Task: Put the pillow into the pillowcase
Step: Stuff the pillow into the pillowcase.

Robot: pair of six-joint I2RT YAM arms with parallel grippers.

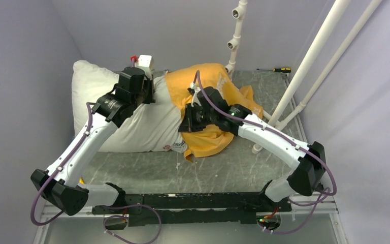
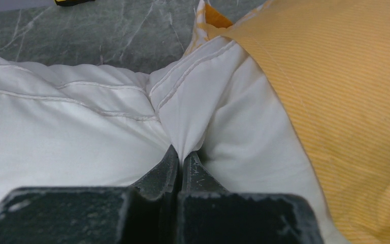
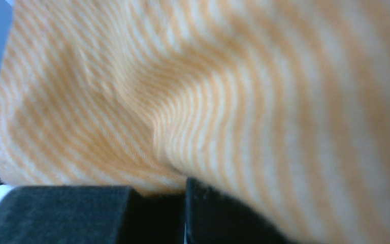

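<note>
One pillow (image 1: 142, 127) end unseen inside pillowcase (image 1: 210, 141)

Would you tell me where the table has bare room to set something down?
Bare table runs between the pillow and the arms' mounting rail; a smaller patch lies between the pillowcase and the screwdriver. Crowded middle: left gripper clamps pillow, right gripper clamps pillowcase.

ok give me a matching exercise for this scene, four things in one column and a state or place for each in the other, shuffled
1 left gripper
2 right gripper
3 screwdriver
4 pillowcase

a at the far right corner of the table
b shut on orange striped fabric
c pulled over one end of the pillow
d shut on a fold of white fabric

Pairs: 1-d, 2-b, 3-a, 4-c
</note>
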